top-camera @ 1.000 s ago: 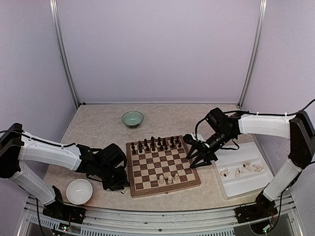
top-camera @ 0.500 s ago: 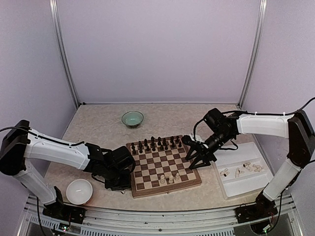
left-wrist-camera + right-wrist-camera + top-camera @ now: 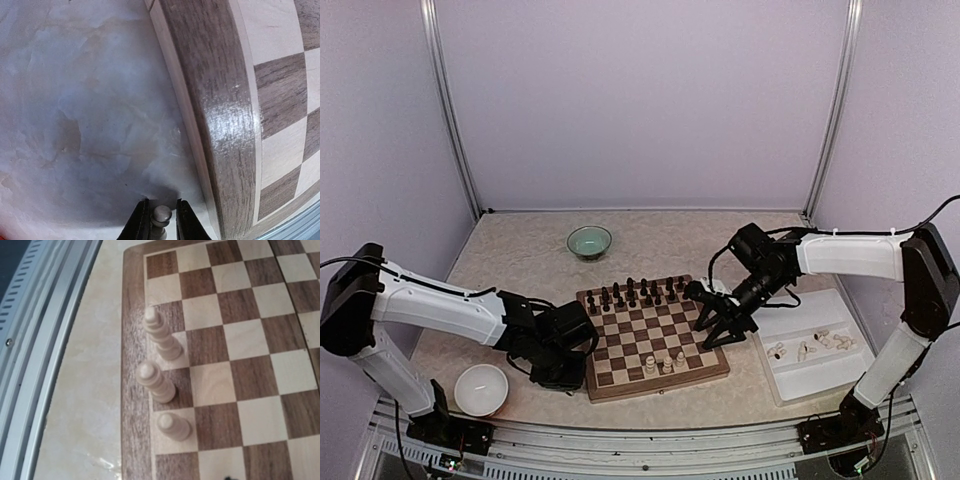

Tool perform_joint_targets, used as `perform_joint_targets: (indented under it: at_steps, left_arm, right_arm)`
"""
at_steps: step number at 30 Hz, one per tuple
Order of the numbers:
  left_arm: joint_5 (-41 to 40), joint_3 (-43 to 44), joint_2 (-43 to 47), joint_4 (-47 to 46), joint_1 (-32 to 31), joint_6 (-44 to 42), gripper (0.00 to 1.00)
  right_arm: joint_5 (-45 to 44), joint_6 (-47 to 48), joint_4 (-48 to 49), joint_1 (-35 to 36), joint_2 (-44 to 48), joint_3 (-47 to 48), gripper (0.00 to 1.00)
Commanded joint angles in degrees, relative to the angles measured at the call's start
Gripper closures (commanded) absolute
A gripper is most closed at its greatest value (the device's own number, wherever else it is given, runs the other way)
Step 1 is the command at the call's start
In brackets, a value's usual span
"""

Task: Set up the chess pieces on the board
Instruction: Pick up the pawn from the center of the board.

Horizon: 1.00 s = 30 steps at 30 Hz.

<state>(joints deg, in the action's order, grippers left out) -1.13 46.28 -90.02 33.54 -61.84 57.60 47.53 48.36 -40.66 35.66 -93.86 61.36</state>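
Top view: we've got the left tool (image 3: 563, 378) on the desk (image 3: 520, 260) at the board's (image 3: 660, 387) eight o'clock, and the right tool (image 3: 718, 330) spread and empty at three. Left wrist: fingers (image 3: 140, 222) closing around a pawn (image 3: 161, 215) off-board. Right wrist: three chess pieces (image 3: 156, 381) standing. Next, we reckon: lift over the border.

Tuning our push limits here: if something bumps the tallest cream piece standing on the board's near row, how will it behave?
The tallest cream piece is slim over a small base, so it would probably tip rather than slide. Its round, turned body suggests it could roll once down. Small and apparently wooden, it is likely light and stiff.
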Motion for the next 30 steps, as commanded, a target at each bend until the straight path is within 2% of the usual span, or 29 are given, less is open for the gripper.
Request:
perform_joint_targets:
  at_steps: [1, 7, 12, 15, 17, 19, 24, 30]
  left_arm:
    - [1.6, -3.0, -5.3, 9.5, -0.7, -0.8, 0.80]
    - [4.0, -5.2, -5.4, 9.7, -0.8, 0.7, 0.88]
    - [4.0, -4.1, -4.4, 11.5, -0.8, 0.8, 0.91]
    - [3.8, -3.1, -3.9, 12.3, -0.6, 1.2, 0.89]
    - [3.6, -2.8, -3.9, 13.1, -0.5, 1.7, 0.77]
    - [3.9, -2.9, -3.9, 14.2, -0.5, 2.5, 0.72]
    - [5.3, -3.8, -2.7, 14.8, -0.6, 3.7, 0.73]
    - [5.8, -3.4, -4.0, 12.8, -0.5, 2.4, 0.81]
  right_arm:
    - [0.2, 0.5, -1.8, 0.8, -0.5, 1.6, 0.47]
    - [0.2, 0.3, -1.8, 1.0, -0.9, 1.7, 0.47]
    - [0.1, 0.1, -1.9, 1.3, -1.3, 1.8, 0.47]
    - [-0.2, 0.0, -1.9, 1.6, -1.5, 2.0, 0.47]
    - [-0.3, -0.1, -1.9, 1.7, -1.7, 2.0, 0.47]
    - [-0.3, -0.2, -2.0, 1.8, -1.8, 2.0, 0.47]
    - [-0.3, -0.3, -2.0, 2.0, -1.8, 2.1, 0.47]
    - [-0.5, -0.1, -2.2, 2.3, -2.0, 2.2, 0.47]
